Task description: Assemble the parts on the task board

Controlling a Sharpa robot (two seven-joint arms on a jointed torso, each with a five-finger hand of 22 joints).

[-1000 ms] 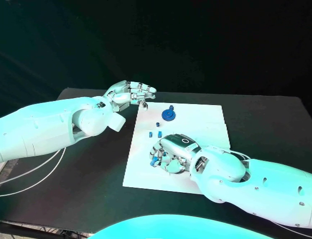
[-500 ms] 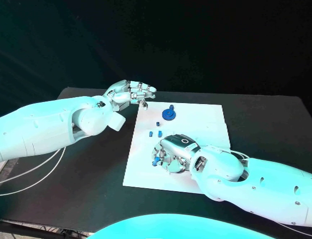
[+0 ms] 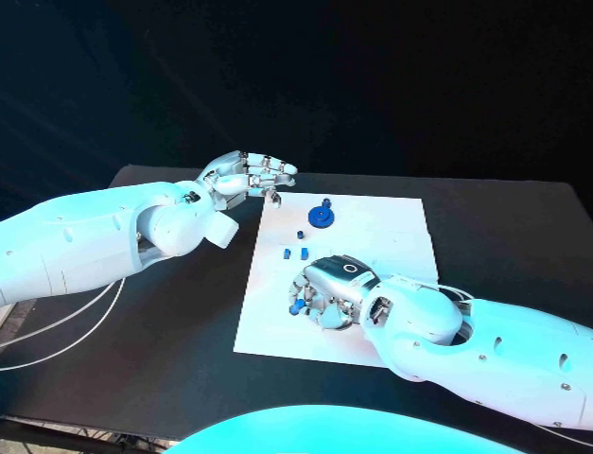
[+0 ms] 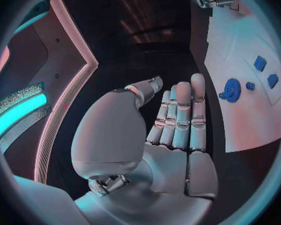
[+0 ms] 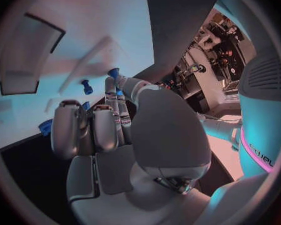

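Note:
The white task board [image 3: 385,222] lies in the middle of the black table. A round blue part [image 3: 321,218] with a peg stands near its far edge, and three small blue parts [image 3: 293,253] lie just nearer. My right hand [image 3: 335,289] is low over the board's near half, fingers curled down, and pinches a small blue part [image 3: 298,305] at its fingertips; in the right wrist view that blue part [image 5: 118,92] sits between thumb and finger. My left hand [image 3: 249,176] hovers off the board's far left corner and holds nothing; its fingers [image 4: 178,115] are stretched out.
The left wrist view shows the board [image 4: 240,45] with the round blue part [image 4: 230,90] and small blue pieces [image 4: 260,63]. Another blue peg [image 5: 87,87] stands on the board beyond my right fingers. Bare black table [image 3: 173,312] lies on both sides of the board.
My right hand has edged slightly nearer on the board with the small blue part at its fingertips. The left hand has stayed put.

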